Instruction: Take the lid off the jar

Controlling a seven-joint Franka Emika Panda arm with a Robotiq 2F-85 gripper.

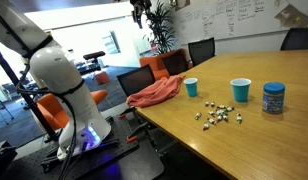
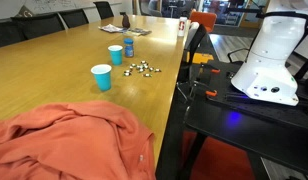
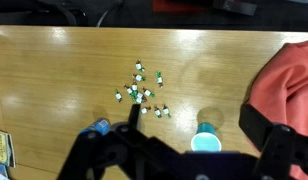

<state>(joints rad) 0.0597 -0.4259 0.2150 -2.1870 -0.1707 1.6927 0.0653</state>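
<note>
One jar (image 1: pixel 273 100), lid (image 1: pixel 273 86) clearly distinguishable

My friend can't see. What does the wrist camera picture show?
Looking down on a wooden table: small pieces clustered mid-table, a blue cup below them, an orange cloth at right, the open gripper along the bottom edge.

No legible text in any view.
Whiteboard (image 1: pixel 229 15): handwritten marker lines, too small to read.
Jar (image 1: pixel 273 97): blue patterned label; no words or brand can be made out in either exterior view.
Printed sheet (image 3: pixel 0 150) at the bench (image 3: pixel 54 80) edge, wrist view: yellow and dark print, blurred and unreadable.
No numbers or signs can be read.
</note>
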